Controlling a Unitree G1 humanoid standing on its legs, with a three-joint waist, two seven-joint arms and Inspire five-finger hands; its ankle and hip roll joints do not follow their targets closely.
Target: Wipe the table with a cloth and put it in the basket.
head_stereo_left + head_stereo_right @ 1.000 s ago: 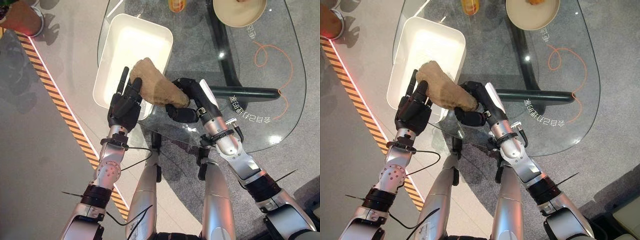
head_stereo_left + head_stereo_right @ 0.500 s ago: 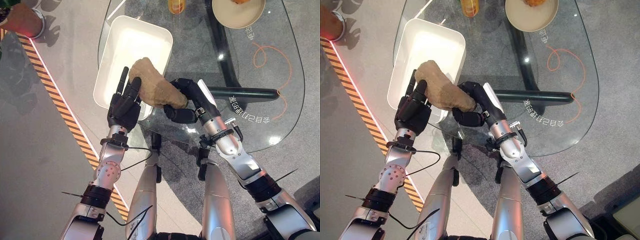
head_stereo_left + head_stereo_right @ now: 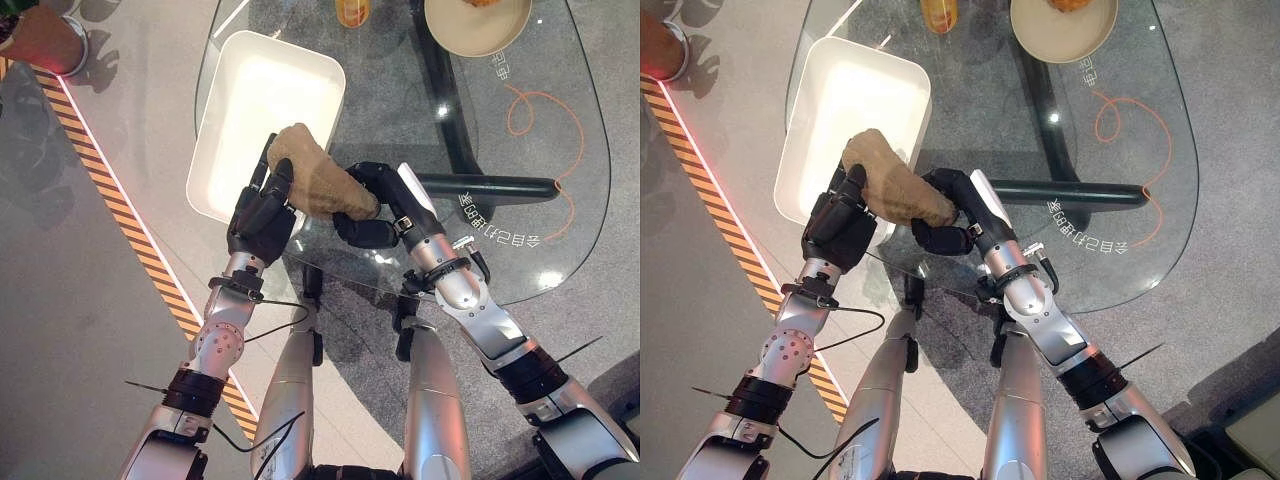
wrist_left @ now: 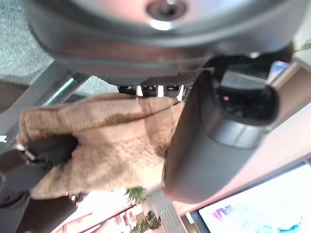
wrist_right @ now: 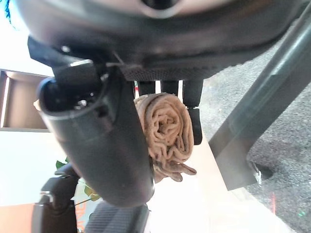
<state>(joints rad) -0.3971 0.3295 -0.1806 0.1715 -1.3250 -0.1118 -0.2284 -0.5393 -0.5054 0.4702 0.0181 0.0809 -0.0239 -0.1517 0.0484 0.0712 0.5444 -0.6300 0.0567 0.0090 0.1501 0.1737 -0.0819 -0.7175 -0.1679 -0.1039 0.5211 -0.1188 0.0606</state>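
Observation:
A rolled tan cloth [image 3: 315, 180] hangs in the air over the near corner of the white basket [image 3: 258, 100], at the glass table's [image 3: 500, 200] near edge. My right hand [image 3: 370, 205] is shut on the cloth's right end; its wrist view shows the cloth [image 5: 165, 126] rolled up between the fingers and thumb [image 5: 102, 141]. My left hand [image 3: 262, 212] reaches up from below and is still open at the left end. In its wrist view, the cloth [image 4: 107, 141] sits between the thumb [image 4: 218, 131] and the fingers.
The basket lies on the table's left part. A tan bowl [image 3: 478, 22] and an orange bottle [image 3: 353, 10] stand at the far edge. A dark table frame bar [image 3: 490, 185] runs under the glass. Striped floor tape [image 3: 120, 210] and a plant pot [image 3: 45, 35] lie to the left.
My left hand has moved slightly right, and its fingers are still open. The right hand and the cloth have barely shifted.

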